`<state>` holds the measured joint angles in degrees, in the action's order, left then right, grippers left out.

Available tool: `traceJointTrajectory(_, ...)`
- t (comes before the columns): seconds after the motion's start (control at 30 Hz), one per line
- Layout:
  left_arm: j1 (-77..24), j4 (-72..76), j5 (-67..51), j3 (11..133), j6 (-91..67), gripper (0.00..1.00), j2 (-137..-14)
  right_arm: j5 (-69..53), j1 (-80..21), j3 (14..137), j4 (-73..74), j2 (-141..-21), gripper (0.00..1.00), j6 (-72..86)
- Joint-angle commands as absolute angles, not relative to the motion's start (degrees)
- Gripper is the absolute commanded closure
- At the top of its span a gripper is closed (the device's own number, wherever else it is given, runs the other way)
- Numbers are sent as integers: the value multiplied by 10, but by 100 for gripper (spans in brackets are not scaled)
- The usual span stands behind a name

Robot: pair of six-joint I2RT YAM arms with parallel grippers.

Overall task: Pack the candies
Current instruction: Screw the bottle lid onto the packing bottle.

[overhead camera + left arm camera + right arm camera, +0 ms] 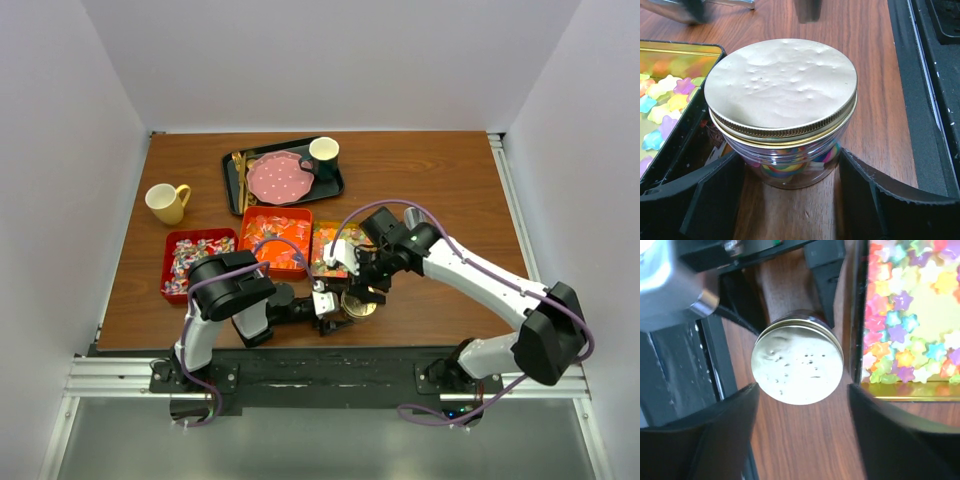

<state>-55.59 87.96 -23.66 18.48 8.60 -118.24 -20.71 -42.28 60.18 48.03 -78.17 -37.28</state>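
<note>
Bare table [450, 190] open to the right and far right, jar [358, 303] gripped on both sides by left gripper [790, 170], candy tin [335, 248] just beside it, far-left, right gripper [802, 390] spread around the lid.

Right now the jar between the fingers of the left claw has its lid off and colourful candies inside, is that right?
Not quite. The lid is on the jar, not off; the left wrist view shows it seated over the rim. The rest holds: the jar sits between the fingers of the left claw, and colourful candies show through its clear wall.
</note>
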Motion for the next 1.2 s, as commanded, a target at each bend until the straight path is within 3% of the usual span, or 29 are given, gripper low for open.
traceJointTrajectory(0.0, -573, 1043, -245, 149, 150, 46, -1238, -258, -417, 592, 452, -764, 58, -362)
traceJointTrajectory(0.03, -573, 1043, -245, 149, 150, 46, -1238, -278, -417, 588, 450, -766, 70, -364)
traceJointTrajectory(0.17, -573, 1044, -244, 149, 152, 46, -1240, -294, -417, 563, 412, -774, 96, -354)
traceJointTrajectory(0.6, -574, 1041, -237, 157, 151, 46, -1250, -321, -417, 550, 344, -836, 98, -345)
traceJointTrajectory(0.87, -573, 1036, -229, 156, 154, 46, -1247, -302, -413, 544, 373, -843, 100, -348)
traceJointTrajectory(1.17, -574, 1034, -229, 156, 152, 48, -1249, -281, -342, 528, 454, -823, 100, -412)
